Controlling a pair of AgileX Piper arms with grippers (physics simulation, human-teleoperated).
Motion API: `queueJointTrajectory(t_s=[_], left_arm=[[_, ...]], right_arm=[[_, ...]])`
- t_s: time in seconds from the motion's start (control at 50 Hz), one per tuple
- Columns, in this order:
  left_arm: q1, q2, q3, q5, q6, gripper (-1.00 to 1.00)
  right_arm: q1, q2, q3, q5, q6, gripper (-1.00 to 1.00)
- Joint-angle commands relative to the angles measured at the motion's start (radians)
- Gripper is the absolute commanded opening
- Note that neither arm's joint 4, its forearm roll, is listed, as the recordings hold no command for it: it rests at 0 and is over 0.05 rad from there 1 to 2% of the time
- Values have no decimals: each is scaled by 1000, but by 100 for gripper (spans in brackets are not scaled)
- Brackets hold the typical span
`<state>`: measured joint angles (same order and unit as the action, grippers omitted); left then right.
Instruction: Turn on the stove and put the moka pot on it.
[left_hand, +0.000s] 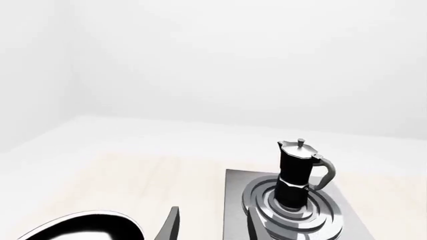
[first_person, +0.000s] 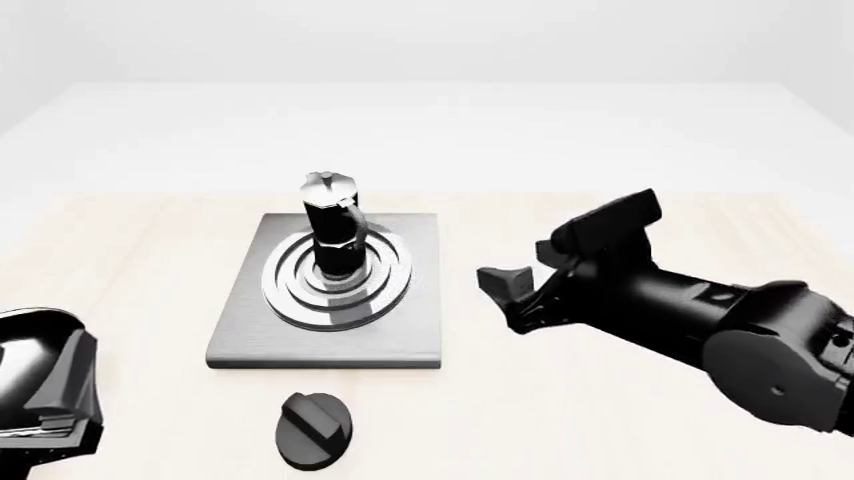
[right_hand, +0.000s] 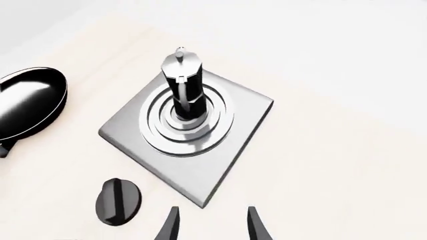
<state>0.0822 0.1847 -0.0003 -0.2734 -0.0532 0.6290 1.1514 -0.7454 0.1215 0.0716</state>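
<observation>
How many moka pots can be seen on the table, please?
1. The moka pot stands upright at the centre of the stove rings, beyond the knob in the front view. No other appears in any view.

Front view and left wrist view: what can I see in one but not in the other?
Only the front view shows the round black knob and the right arm with its open pincer. Both show the moka pot's handle, the left wrist view more from the side. Both show the moka pot standing upright on the stove rings.
</observation>
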Motion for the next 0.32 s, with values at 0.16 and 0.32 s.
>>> queueJointTrajectory(t_s=[0.16, 0.32], left_arm=[[-1, -84, 0, 67, 10, 100], [-8, -106, -1, 85, 24, 100]], right_arm=[[-117, -311, 182, 56, 57, 100], [-171, -465, 279, 78, 101, 100]])
